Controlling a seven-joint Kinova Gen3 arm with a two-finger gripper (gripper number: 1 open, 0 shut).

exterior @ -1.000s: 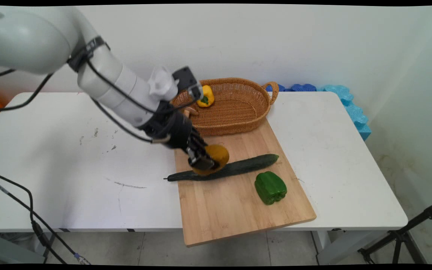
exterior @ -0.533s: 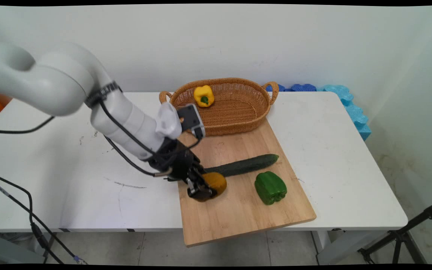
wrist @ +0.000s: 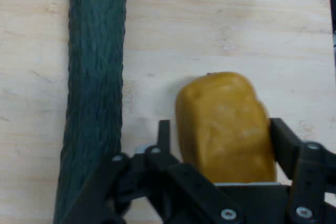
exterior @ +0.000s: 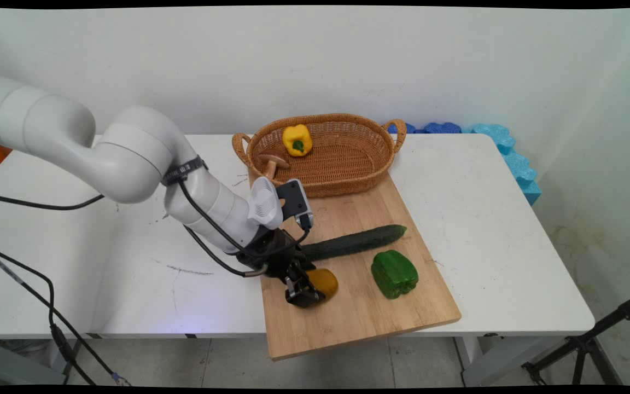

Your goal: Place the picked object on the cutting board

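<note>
Tool point(exterior: 305, 289) opening around your mustard-yellow blocky fruit point(wrist: 226, 127) — low over bamboo cutting board point(exterior: 359, 317), just beside long dark-green cucumber point(wrist: 94, 93).

Gripper point(exterior: 305, 289) around yellow-brown fruit point(exterior: 323, 282) on cutting board point(exterior: 359, 317)

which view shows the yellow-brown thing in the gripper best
The hand view: the yellow-brown lump fills the frame between the gripper fingers, low over the cutting board beside the cucumber. In the main view the lump is small and partly hidden behind the gripper.
</note>
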